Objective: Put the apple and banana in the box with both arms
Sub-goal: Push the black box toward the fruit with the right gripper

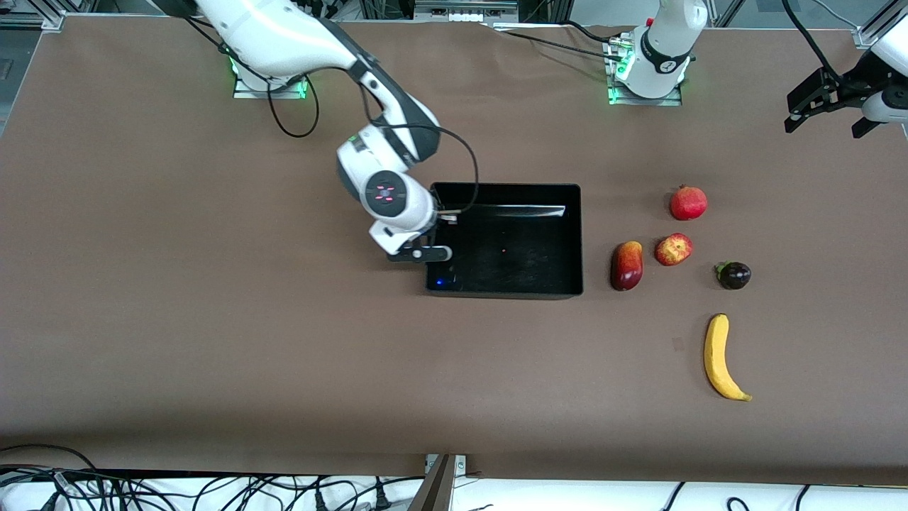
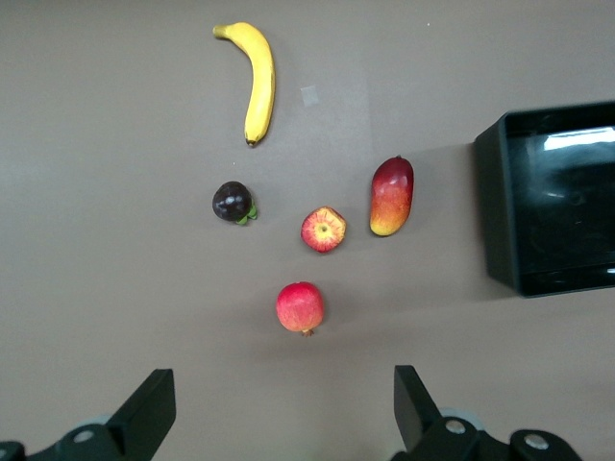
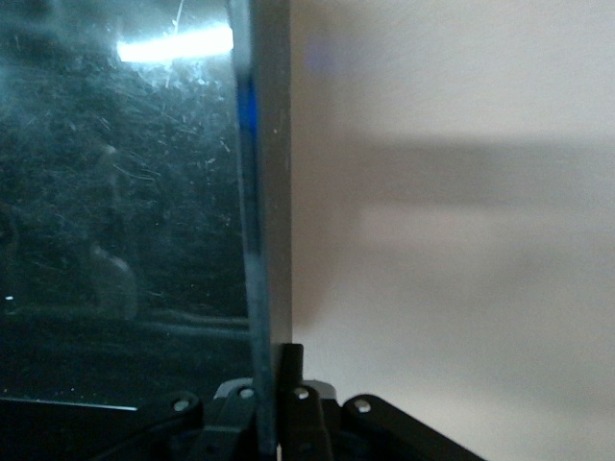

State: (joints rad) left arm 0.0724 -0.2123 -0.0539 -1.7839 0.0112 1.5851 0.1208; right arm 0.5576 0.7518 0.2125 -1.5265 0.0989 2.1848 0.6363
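Observation:
The black box [image 1: 578,234] lies mid-table; it also shows in the left wrist view [image 2: 495,211]. My right gripper [image 1: 425,253] is shut on the box's wall [image 3: 269,192] at the right arm's end, one finger [image 3: 291,360] outside the wall. The apple [image 1: 673,250] lies between the mango and a dark fruit, also in the left wrist view [image 2: 324,230]. The banana [image 1: 720,357] lies nearer the front camera than the apple, also in the left wrist view [image 2: 255,82]. My left gripper [image 1: 823,128] is open and empty, raised over the left arm's end of the table [image 2: 281,384].
A red pomegranate [image 1: 688,203] lies farther from the camera than the apple. A dark-red-and-orange mango [image 1: 627,265] lies between the apple and the box. A dark purple fruit [image 1: 733,275] lies beside the apple toward the left arm's end.

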